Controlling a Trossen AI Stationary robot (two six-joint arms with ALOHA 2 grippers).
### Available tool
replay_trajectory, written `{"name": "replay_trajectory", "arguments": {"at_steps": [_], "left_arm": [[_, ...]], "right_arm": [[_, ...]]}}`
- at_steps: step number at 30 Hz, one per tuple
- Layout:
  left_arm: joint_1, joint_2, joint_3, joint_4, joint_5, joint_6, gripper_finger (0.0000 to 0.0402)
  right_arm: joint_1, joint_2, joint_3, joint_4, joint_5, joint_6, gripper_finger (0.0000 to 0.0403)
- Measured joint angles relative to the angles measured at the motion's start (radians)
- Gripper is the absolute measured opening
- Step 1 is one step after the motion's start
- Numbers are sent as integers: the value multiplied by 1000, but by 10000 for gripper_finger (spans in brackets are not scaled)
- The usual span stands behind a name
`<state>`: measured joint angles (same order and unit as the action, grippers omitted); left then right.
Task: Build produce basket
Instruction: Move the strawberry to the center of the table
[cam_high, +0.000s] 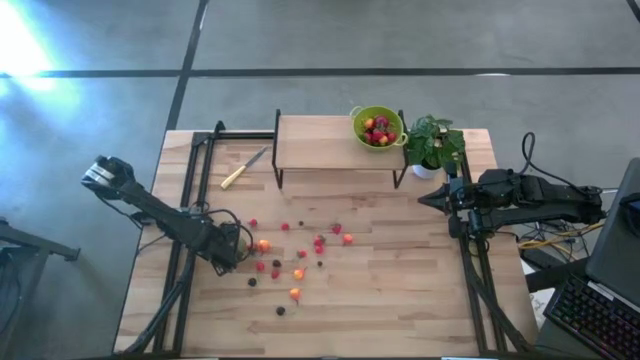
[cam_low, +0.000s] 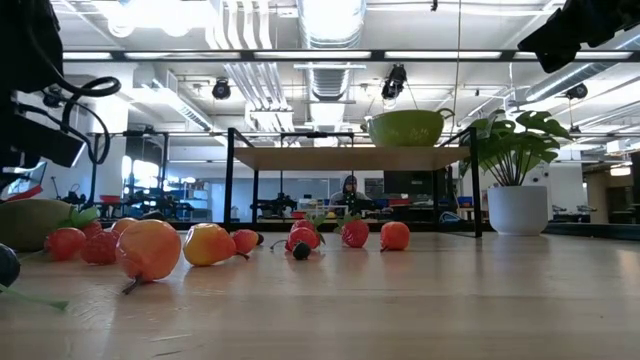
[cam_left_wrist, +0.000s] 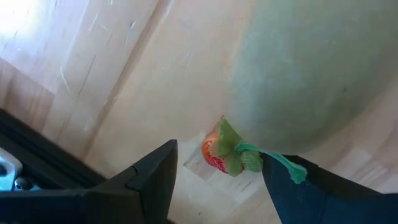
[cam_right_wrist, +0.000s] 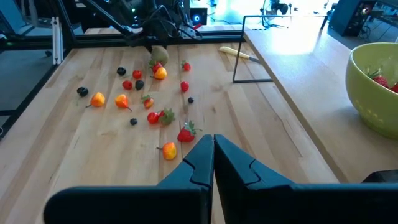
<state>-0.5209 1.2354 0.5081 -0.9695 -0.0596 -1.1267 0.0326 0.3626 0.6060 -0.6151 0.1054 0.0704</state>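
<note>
The produce basket, a lime-green bowl (cam_high: 378, 127) with red fruit in it, stands on the raised wooden shelf (cam_high: 320, 142) at the table's far side. The produce (cam_high: 298, 272) lies scattered on the tabletop: several small red, orange and dark fruits (cam_right_wrist: 147, 101). A brownish-green oval fruit (cam_left_wrist: 311, 74) rests at their left end (cam_right_wrist: 158, 54). My left gripper (cam_left_wrist: 221, 158) points down, open, over that left end (cam_high: 236, 246). Its fingers stand on either side of a small red fruit with a green calyx (cam_left_wrist: 219, 152), right beside the oval fruit. My right gripper (cam_right_wrist: 213, 146) hangs shut above the table's right side (cam_high: 422, 197).
A potted plant (cam_high: 434, 146) stands right of the bowl. A yellow-handled knife (cam_high: 243, 168) lies at the far left by the shelf's black legs (cam_high: 277, 175). The near strip of the tabletop (cam_high: 400, 310) is bare wood. Black frame rails (cam_high: 180, 270) run along both table sides.
</note>
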Motion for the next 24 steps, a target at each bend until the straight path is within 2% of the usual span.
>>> {"name": "replay_trajectory", "arguments": {"at_steps": [4,14,17,21,24], "left_arm": [[0,0,-2,7,-1,-1,205],[0,1,-2,22,15,-4,100],[0,1,-2,21,29,-6,92],[2,2,14,16,64,-21,100],[0,1,46,0,123,-33,101]], "right_arm": [[0,0,0,0,0,0,8],[0,0,0,0,0,0,8],[0,0,0,0,0,0,8],[0,0,0,0,0,0,8],[0,0,0,0,0,0,8]]}}
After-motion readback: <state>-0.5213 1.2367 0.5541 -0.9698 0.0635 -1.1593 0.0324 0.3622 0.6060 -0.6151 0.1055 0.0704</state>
